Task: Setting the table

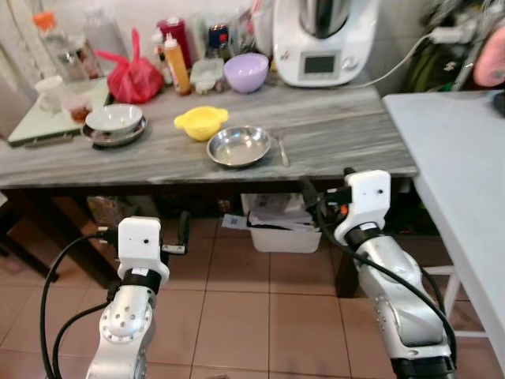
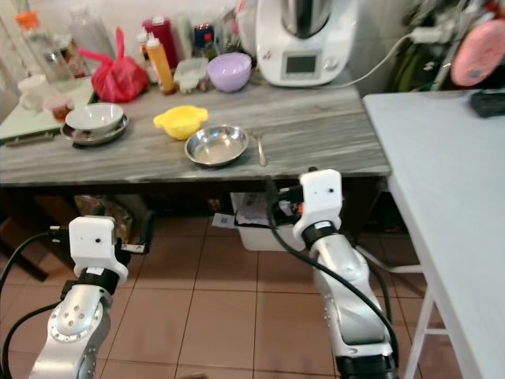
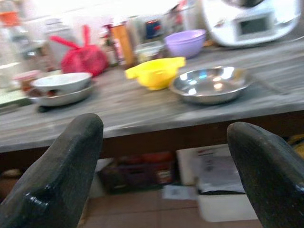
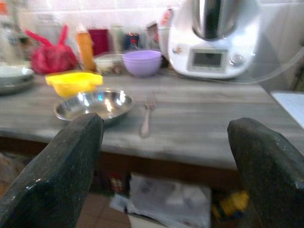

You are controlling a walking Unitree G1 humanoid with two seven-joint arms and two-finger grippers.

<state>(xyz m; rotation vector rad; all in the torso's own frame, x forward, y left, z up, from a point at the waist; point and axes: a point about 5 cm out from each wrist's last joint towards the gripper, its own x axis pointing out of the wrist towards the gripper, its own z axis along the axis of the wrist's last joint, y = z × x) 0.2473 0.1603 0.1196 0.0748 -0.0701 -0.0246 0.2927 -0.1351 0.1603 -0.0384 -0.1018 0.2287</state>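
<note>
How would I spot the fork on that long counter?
Start at the white kitchen machine at the back of the grey counter. Come forward to the shiny steel bowl. The fork lies flat just to its right, the only thin piece of cutlery among bowls.

Steel bowl (image 1: 238, 146): shallow, shiny metal, upright and empty, near the front edge of the grey wood-grain table (image 1: 339, 130).
Fork (image 1: 282, 148): silver, lying flat just right of the steel bowl, close beside it but apart, handle towards the front edge.
Yellow bowl (image 1: 201, 121): plastic, with small side handles, upright, just behind and to the left of the steel bowl.
Purple bowl (image 1: 246, 72): rounded, upright, at the back of the table beside the white kitchen machine (image 1: 323, 39).
White bowl (image 1: 114, 118): sits upright inside a wider metal dish (image 1: 114, 133), towards the table's left end.
</note>
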